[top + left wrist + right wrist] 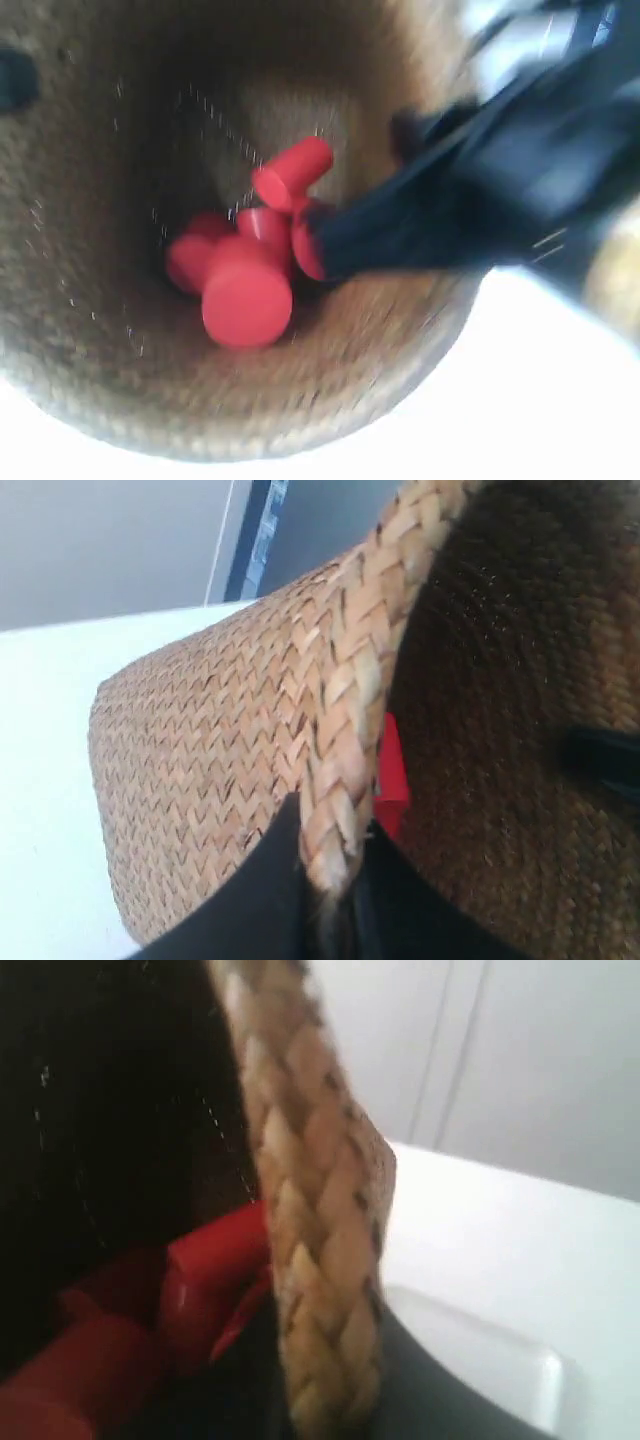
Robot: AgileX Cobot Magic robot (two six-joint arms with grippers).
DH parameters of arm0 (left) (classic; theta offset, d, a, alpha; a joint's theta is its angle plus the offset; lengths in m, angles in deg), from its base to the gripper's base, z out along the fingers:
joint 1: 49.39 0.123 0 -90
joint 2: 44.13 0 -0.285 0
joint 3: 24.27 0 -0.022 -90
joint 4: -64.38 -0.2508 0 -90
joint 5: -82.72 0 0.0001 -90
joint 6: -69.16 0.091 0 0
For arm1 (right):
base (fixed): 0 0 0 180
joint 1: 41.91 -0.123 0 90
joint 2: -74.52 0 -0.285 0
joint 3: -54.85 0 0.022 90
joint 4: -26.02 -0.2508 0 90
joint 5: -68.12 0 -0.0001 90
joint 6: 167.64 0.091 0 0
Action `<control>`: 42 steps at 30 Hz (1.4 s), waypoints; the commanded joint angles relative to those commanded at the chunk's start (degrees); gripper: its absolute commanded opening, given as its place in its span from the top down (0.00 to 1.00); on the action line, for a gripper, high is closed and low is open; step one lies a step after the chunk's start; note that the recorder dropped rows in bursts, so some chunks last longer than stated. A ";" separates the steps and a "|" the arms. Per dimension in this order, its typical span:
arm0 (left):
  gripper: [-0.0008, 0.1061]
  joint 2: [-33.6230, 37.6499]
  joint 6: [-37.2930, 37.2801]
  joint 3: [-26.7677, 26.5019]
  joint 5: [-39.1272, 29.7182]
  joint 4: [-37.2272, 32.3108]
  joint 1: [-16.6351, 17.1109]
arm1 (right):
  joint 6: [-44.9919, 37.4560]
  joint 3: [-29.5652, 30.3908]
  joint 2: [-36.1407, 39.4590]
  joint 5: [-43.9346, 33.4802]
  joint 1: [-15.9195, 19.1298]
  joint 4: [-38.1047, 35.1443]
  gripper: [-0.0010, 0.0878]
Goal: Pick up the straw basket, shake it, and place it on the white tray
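Left gripper [330, 895] and right gripper [330, 1400] are clamping the straw basket [200, 770] by its rim, seemingly for shaking; one arm [480, 200] is reaching in from 3 o'clock.

Exterior, close, staring straight into the straw basket [90, 300] — from both wrists, hard against its rim, sharing the red pegs [247, 295].

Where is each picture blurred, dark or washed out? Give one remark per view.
Exterior view: the arm at the exterior view's right is smeared, the red pegs soft. Left wrist view: the basket weave is sharp, its inside dim. Right wrist view: the rim is blurred, the tray washed out.
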 joint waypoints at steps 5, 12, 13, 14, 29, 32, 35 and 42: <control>0.99 -3.00 -1.68 -1.18 3.98 -3.56 0.00 | 4.94 1.16 -2.97 3.23 -2.88 6.60 0.99; 0.99 -1.73 -2.80 -4.58 -1.98 -2.59 0.00 | 2.56 -3.17 -1.09 -3.82 -1.99 -2.63 0.99; 0.99 -2.76 -2.64 -6.09 -2.25 -3.58 0.00 | 1.83 -3.94 -2.70 -2.11 -3.26 -3.62 0.99; 0.99 -3.38 -2.38 -6.24 -0.59 -4.43 0.00 | 1.83 -3.33 -3.74 0.74 -3.86 -2.51 0.99; 0.99 -2.84 -2.56 4.49 6.85 -6.39 0.00 | 12.40 7.25 -4.52 4.03 0.94 12.58 0.99; 0.99 -1.46 -3.45 4.28 5.66 0.60 0.00 | 10.82 7.54 -2.70 1.05 2.73 5.60 0.99; 0.99 -3.99 -1.41 -3.05 -2.84 0.03 0.00 | 1.18 0.70 -8.02 5.25 -2.01 -8.78 0.99; 0.99 -0.43 -2.19 -0.45 1.85 -0.57 0.00 | 5.88 5.12 -2.52 -4.93 -2.13 3.38 0.99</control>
